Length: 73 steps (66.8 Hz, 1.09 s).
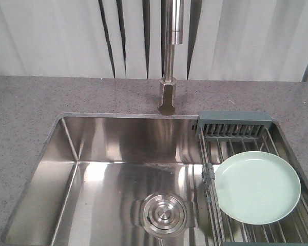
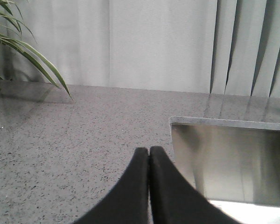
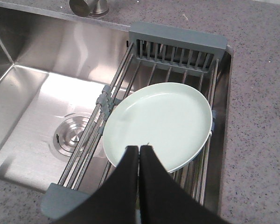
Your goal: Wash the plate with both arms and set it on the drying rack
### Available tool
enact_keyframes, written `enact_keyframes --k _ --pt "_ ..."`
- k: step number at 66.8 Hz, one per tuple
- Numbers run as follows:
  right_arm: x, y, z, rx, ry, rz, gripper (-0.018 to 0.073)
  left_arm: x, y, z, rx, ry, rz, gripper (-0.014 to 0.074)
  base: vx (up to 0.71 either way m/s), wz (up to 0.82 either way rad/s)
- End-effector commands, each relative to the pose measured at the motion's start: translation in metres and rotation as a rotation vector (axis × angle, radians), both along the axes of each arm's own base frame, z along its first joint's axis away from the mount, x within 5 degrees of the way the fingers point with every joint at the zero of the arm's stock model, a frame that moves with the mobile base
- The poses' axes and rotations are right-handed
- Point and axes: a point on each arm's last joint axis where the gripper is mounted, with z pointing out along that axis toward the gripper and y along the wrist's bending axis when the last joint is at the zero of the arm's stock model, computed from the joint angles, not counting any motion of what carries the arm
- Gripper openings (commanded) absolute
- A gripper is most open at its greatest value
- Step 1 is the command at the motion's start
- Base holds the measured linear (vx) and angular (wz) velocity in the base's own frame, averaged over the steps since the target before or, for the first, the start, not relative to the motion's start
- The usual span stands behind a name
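Observation:
The pale mint-green plate [image 1: 256, 187] lies flat on the wire bars of the drying rack [image 1: 231, 136], which spans the right end of the sink. The right wrist view shows the same plate [image 3: 161, 121] on the rack [image 3: 177, 51], with my right gripper [image 3: 139, 149] shut and empty above the plate's near rim. My left gripper [image 2: 149, 151] is shut with nothing in it, hovering over the speckled counter just left of the sink's corner. Neither arm appears in the front view.
The steel sink basin [image 1: 108, 174] has a round drain [image 1: 164, 215], and the tap [image 1: 170, 56] stands behind it. Grey speckled counter [image 1: 25, 113] surrounds the sink. A plant's leaves [image 2: 18, 46] hang at the far left of the left wrist view. Curtains hang behind.

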Motion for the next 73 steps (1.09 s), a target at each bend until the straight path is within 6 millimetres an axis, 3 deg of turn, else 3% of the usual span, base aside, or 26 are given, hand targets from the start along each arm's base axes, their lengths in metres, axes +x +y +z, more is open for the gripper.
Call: enact_keyframes --k 1,73 --pt "0.0029 0.0003 0.0123 0.012 -0.081 -0.002 -0.0009 -0.0026 -0.0002 0.0172 0.016 -0.132 -0.001 -0.0006 0.0 0.0" --pt "0.0031 -0.0008 0.013 0.01 -0.139 -0.011 -0.0009 -0.0035 -0.0002 0.0227 0.054 -0.171 0.001 -0.0006 0.0 0.0"
